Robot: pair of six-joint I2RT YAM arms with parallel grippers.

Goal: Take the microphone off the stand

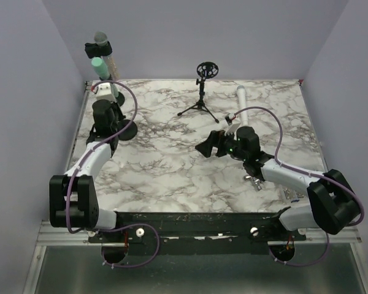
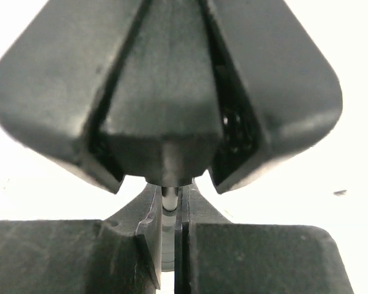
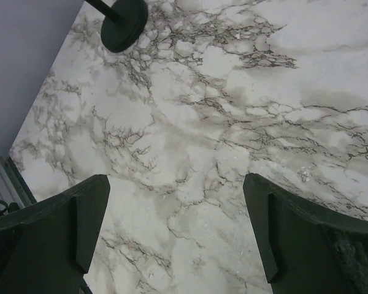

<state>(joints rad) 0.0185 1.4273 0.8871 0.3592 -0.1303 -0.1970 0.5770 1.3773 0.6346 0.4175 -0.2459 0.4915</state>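
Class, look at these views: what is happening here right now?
The left gripper has its fingers pinched on a thin pole, apparently the stand's, at the table's far left. The microphone sits in the stand's clip, not yet removed. The right gripper hovers open over the marble table.
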